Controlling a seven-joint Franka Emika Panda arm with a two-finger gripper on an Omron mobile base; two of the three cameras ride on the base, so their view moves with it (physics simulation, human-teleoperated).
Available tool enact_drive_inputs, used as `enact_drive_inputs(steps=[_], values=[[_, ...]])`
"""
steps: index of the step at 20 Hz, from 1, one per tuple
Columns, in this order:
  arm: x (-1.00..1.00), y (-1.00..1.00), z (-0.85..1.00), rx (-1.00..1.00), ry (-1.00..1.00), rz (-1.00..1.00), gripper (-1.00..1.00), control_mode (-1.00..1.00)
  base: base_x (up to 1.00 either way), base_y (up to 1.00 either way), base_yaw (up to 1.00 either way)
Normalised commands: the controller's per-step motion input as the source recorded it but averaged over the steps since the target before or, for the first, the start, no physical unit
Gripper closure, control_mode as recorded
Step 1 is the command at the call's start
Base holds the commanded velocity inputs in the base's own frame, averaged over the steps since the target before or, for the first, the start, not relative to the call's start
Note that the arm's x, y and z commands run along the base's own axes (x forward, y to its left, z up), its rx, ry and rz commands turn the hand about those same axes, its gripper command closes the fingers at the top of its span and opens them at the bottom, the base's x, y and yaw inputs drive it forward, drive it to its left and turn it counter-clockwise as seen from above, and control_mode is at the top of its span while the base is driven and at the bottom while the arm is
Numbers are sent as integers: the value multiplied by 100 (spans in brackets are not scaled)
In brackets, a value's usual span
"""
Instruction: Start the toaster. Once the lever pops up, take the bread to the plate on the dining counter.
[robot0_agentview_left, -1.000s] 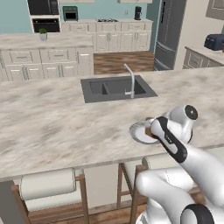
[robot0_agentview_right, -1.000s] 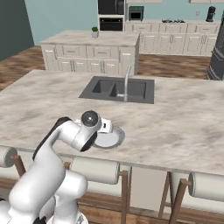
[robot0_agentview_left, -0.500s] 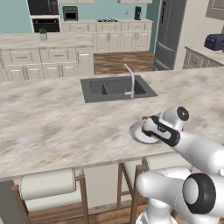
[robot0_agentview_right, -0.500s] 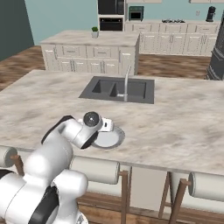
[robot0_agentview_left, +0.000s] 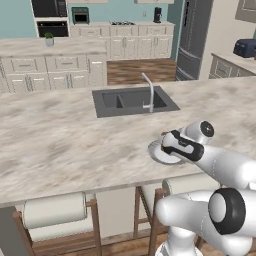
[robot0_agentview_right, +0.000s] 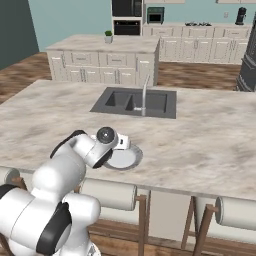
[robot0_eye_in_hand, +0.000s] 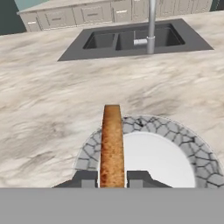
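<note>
Pincer: the pincer (robot0_eye_in_hand: 112, 178) is clamped on the bread (robot0_eye_in_hand: 112, 146), one dark fingertip (robot0_eye_in_hand: 86, 178) on each flat face; in the left base view the hand sits at (robot0_agentview_left: 172, 144), in the right base view at (robot0_agentview_right: 121, 142).
Bread: golden-brown slice held on edge, seen end-on in the hand view, running away from the fingers over the left part of the plate (robot0_eye_in_hand: 175, 153); whether its lower edge touches the plate cannot be told.
Plate: round, white centre with a grey stone-pattern rim, lying flat on the surface (robot0_agentview_left: 60, 145) near the front edge; seen at (robot0_agentview_left: 156, 152) and (robot0_agentview_right: 127, 159), partly hidden by the hand.
Sink: dark grey double basin (robot0_agentview_left: 131, 100) set into the same surface, beyond the plate, with a metal faucet (robot0_agentview_left: 149, 90) at its near rim.
Toaster: dark blue box (robot0_agentview_left: 244, 47) on a separate counter at far right, well apart from the plate.
Stools: padded stool backs (robot0_agentview_left: 52, 210) tucked under the front edge of the surface.
</note>
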Motion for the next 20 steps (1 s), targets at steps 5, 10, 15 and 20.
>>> enact_drive_inputs(steps=[5, 10, 15, 20], values=[[0, 0, -8, 0, 0, 0, 100, -100, 0, 0, 0], [0, 0, -10, 0, 0, 0, 100, -100, 0, 0, 0], [0, 0, -13, 0, 0, 0, 100, -100, 0, 0, 0], [0, 0, -6, 0, 0, 0, 100, -100, 0, 0, 0]])
